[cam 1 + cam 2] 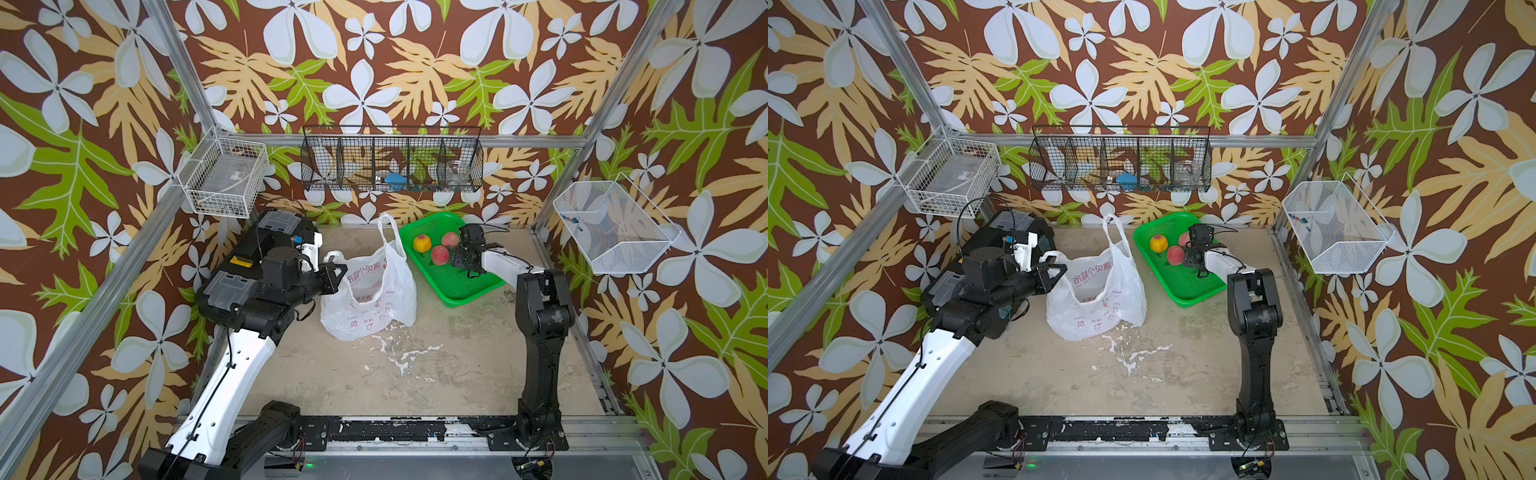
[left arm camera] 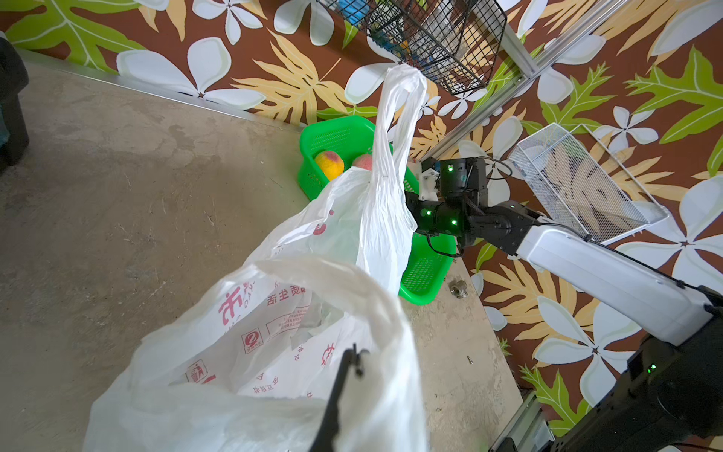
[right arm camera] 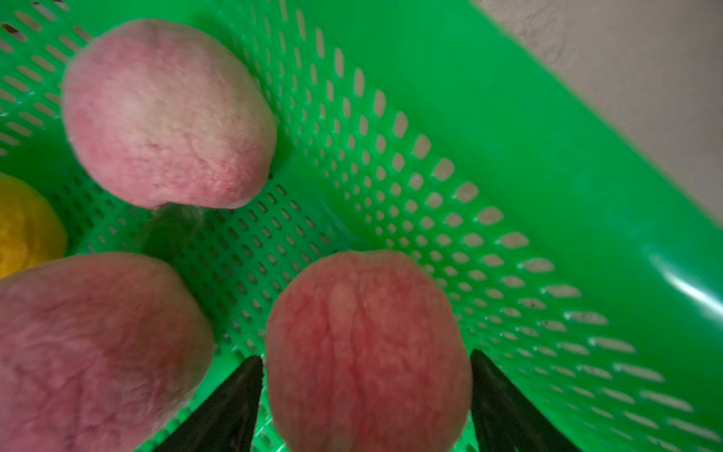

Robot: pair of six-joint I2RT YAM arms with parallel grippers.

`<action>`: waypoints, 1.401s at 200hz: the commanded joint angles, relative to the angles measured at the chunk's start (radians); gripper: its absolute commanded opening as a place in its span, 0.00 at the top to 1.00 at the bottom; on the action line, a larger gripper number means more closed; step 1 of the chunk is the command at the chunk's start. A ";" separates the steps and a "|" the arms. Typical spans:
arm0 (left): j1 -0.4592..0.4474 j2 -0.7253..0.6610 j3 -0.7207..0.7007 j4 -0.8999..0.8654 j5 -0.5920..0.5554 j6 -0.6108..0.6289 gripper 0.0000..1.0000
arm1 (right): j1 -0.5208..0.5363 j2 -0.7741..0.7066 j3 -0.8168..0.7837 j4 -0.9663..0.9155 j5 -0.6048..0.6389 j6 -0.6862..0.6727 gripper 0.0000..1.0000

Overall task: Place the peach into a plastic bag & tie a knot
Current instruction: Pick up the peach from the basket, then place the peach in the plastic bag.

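Peach pick-up is in hand: the left gripper (image 1: pixel 334 272) pinches the bag (image 1: pixel 370 299) open mid-table, while the right gripper (image 3: pixel 365 355) stands wide astride a peach (image 3: pixel 367 340) in the basket (image 3: pixel 547 156) at the table's far right corner, so next it should close gently and lift.

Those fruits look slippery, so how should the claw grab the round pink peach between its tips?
Across its widest middle, from above: the round pink peach sits free in the green perforated plastic basket, with gaps either side for the fingers of the right gripper.
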State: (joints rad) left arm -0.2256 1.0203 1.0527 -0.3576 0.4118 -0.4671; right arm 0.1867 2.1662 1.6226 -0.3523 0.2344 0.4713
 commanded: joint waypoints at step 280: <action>-0.003 -0.095 -0.129 0.203 0.156 0.147 1.00 | 0.637 -0.392 -0.029 0.004 -0.398 -0.052 0.24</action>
State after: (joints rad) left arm -0.2283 0.9272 0.9386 -0.1909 0.5610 -0.3218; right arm 0.8204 1.7580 1.5486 -0.2398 -0.2428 0.4931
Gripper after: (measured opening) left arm 0.050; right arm 0.660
